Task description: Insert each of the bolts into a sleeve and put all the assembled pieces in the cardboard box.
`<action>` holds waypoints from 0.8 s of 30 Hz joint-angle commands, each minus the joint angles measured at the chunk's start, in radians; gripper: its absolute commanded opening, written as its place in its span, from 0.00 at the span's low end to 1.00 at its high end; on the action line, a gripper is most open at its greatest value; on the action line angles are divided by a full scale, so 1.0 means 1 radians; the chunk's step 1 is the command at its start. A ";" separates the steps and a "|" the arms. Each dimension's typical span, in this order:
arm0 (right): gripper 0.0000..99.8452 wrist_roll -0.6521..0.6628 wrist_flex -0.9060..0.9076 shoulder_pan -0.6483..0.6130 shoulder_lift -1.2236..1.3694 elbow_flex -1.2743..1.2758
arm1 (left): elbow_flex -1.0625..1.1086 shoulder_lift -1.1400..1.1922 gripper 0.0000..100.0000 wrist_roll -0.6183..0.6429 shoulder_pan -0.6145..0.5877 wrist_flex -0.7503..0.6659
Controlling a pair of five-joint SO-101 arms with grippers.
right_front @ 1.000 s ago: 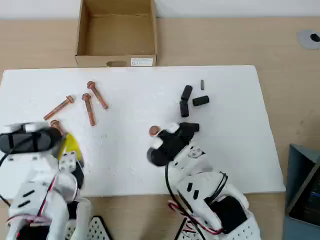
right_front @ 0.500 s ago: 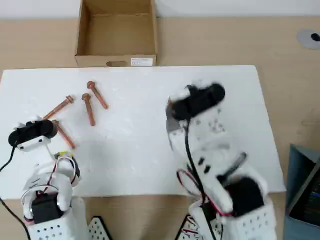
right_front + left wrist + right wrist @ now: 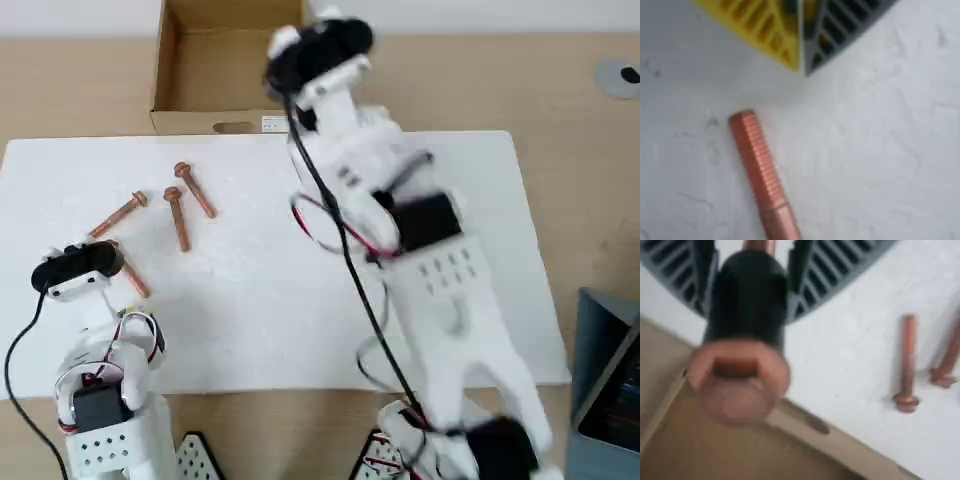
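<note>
Prob. robotics lab, 2 arms [image 3: 420, 220], wood tabletop [image 3: 450, 85], foam mat [image 3: 250, 320]

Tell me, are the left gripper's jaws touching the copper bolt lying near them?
Apart. The left wrist view shows bare white board between the tip of the left gripper and the threaded end of the bolt.

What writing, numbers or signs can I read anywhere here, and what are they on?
Label on the front wall of the box: dark print, too small to read.
No other readable text or sign in these views.
</note>
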 commanded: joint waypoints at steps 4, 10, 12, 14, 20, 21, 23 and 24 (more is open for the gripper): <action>0.01 0.167 -0.152 0.019 0.300 -0.260 | -0.003 -0.005 0.00 -0.006 -0.009 -0.018; 0.01 0.278 -0.236 0.019 0.572 -0.446 | -0.003 -0.005 0.00 -0.003 -0.009 -0.018; 0.01 0.296 -0.258 0.019 0.656 -0.512 | -0.003 -0.005 0.00 -0.003 -0.009 -0.018; 0.01 0.311 -0.275 0.022 0.740 -0.578 | -0.003 -0.005 0.00 -0.005 -0.009 -0.018; 0.01 0.368 -0.311 0.054 0.986 -0.802 | -0.003 -0.005 0.00 -0.005 -0.009 -0.018; 0.01 0.379 -0.311 0.058 1.026 -0.843 | -0.003 -0.005 0.00 -0.005 -0.009 -0.018; 0.01 0.405 -0.305 0.068 1.099 -0.923 | -0.003 -0.005 0.00 -0.005 -0.009 -0.018; 0.01 0.419 -0.304 0.071 1.133 -0.960 | -0.003 -0.005 0.00 -0.005 -0.009 -0.018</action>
